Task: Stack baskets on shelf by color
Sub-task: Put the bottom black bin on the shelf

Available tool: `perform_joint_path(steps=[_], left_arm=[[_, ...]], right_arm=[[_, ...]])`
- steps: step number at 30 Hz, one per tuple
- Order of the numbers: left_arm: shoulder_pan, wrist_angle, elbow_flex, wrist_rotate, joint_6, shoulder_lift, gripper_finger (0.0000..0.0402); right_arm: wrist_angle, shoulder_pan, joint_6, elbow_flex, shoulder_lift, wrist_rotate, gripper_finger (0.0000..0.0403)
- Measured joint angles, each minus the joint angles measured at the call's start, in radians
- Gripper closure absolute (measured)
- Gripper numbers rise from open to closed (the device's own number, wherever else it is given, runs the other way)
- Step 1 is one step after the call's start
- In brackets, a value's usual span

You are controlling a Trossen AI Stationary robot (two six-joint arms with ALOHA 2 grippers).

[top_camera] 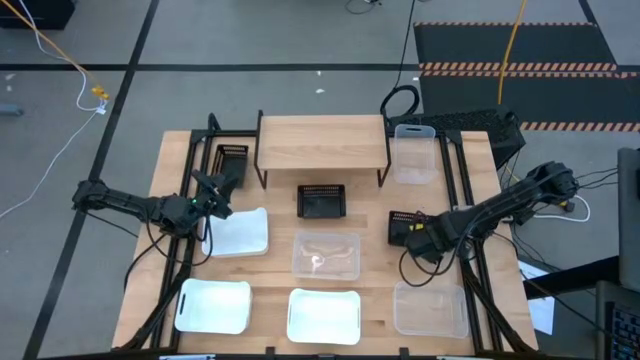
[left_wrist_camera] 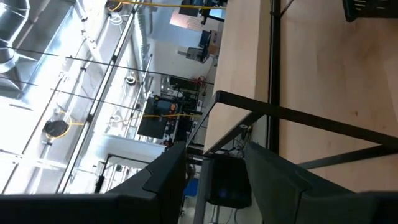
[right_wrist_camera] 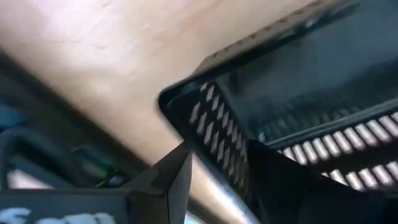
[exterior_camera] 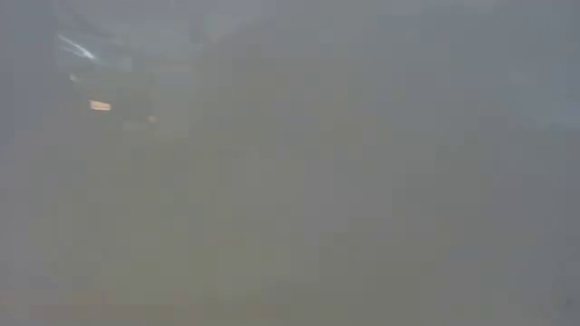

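Seen from above, nine baskets lie scattered over the table [top_camera: 280,175] while the shelf [top_camera: 322,140] at its far edge stands bare on top, so the sorting by colour looks barely begun. The right pincer [top_camera: 420,238] sits at a black slatted basket [top_camera: 407,226] right of centre; its wrist camera shows one finger [right_wrist_camera: 171,180] outside the slatted wall and the other inside, the jaws straddling the rim, closed on it or about to close. The left pincer [top_camera: 212,192] hovers near the shelf's left legs, fingers [left_wrist_camera: 165,180] parted and holding nothing, well above the table. A second black basket [top_camera: 321,201] rests in front of the shelf, and a third [top_camera: 232,157] sits beside the shelf's left end. Clear baskets lie at centre [top_camera: 326,254], at the near right [top_camera: 430,308] and at the far right [top_camera: 414,155]; two more white ones [top_camera: 213,306] [top_camera: 323,315] line the near edge. The step in hand appears to be picking up the right-hand black basket; next would come a firm grip on its wall, a lift clear of its neighbours, and a carry to the shelf top. The table-level camera shows only haze.
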Motion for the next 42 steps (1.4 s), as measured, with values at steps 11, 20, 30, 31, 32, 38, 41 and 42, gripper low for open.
perform_joint_path(steps=[11, 20, 30, 31, 32, 38, 41, 42], left_arm=[[0.0, 0.0, 0.0, 0.0, -0.013, 0.0, 0.0234], [0.0, 0.0, 0.0, 0.0, -0.014, 0.0, 0.0234], [0.0, -0.003, 0.0, 0.001, -0.019, 0.0, 0.0234], [0.0, -0.003, 0.0, 0.0, -0.02, 0.0, 0.0234], [0.0, -0.003, 0.0, 0.0, -0.022, 0.0, 0.0234], [0.0, -0.004, 0.0, 0.0, -0.022, 0.0, 0.0234], [0.0, -0.004, 0.0, 0.0, -0.022, 0.0, 0.0234], [0.0, -0.004, 0.0, 0.001, -0.022, 0.0, 0.0234]], right_arm=[[0.121, -0.051, 0.202, 0.075, 0.0, -0.089, 0.039], [0.235, -0.105, 0.543, 0.555, -0.001, -0.158, 0.0398], [0.439, -0.44, 0.401, 0.906, 0.073, 0.3, 0.04], [0.426, -0.486, 0.402, 0.909, 0.099, 0.27, 0.0401], [0.402, -0.532, 0.402, 0.914, 0.129, 0.228, 0.0401], [0.126, -0.735, 0.409, 1.006, 0.367, 0.05, 0.0402], [0.044, -0.77, 0.389, 1.022, 0.437, 0.044, 0.0402], [0.035, -0.776, 0.381, 1.022, 0.448, 0.046, 0.0401]])
